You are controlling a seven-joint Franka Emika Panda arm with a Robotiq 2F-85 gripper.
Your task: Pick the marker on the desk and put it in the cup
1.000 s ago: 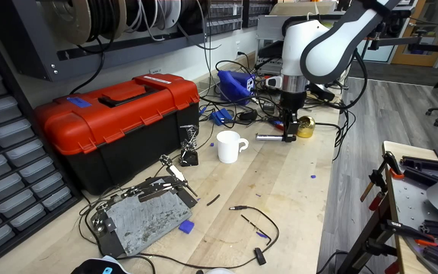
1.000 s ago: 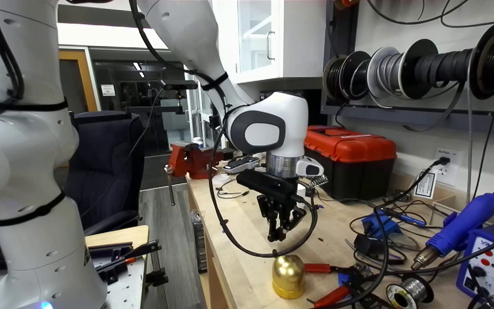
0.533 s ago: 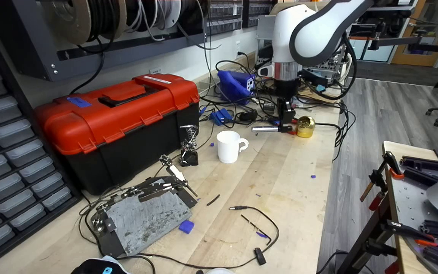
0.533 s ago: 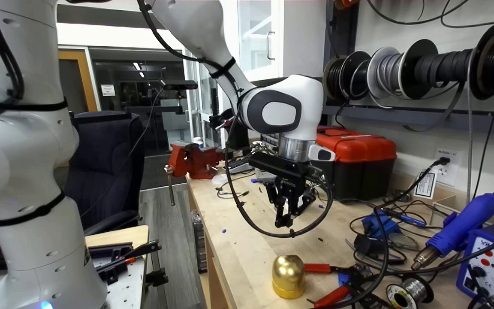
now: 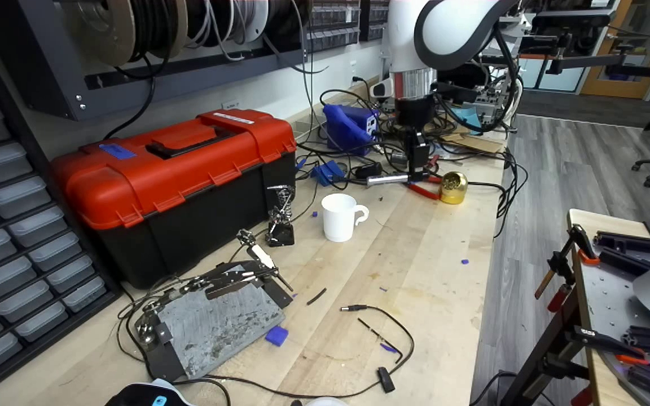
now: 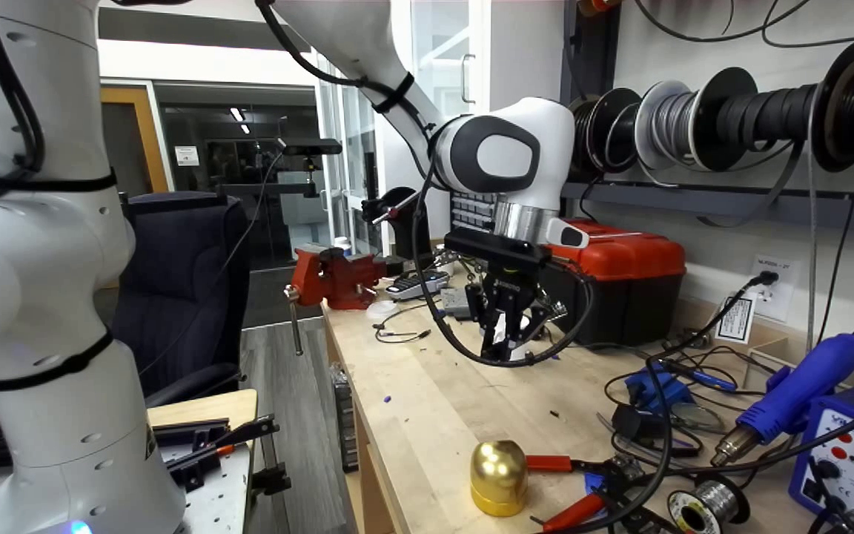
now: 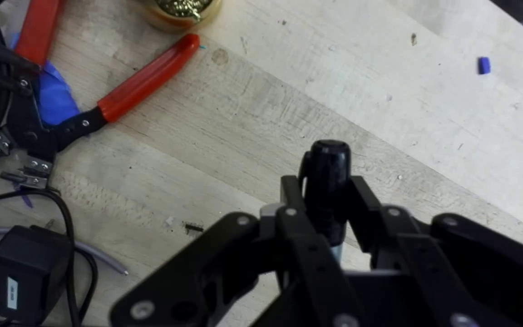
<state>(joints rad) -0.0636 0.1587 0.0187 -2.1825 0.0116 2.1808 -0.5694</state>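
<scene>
The marker has a black cap [image 7: 329,159] and a silver body [image 5: 387,179]. My gripper [image 7: 326,190] is shut on the marker's cap; the black fingers [image 7: 364,193] stand on either side of it. In the exterior views, my gripper [image 5: 418,173] [image 6: 497,350] holds the marker above the desk [image 5: 415,270], nearly level, with its silver end slightly lower. That end points towards the cup's side. The white cup [image 5: 337,219] stands upright on the desk, handle towards the gripper, apart from the marker. In an exterior view the cup is mostly hidden behind my gripper.
A red-and-black toolbox [image 5: 189,186] stands behind the cup, with a small helping-hand stand [image 5: 281,220] beside it. A gold tip cleaner [image 5: 453,188], red-handled pliers [image 7: 148,79], a black adapter [image 7: 30,272] and cables lie near my gripper. A grey plate [image 5: 220,324] lies further along.
My gripper has risen and moved towards the wall side, carrying the marker. The marker has turned slightly, its silver end dipping. The cup has not moved.
</scene>
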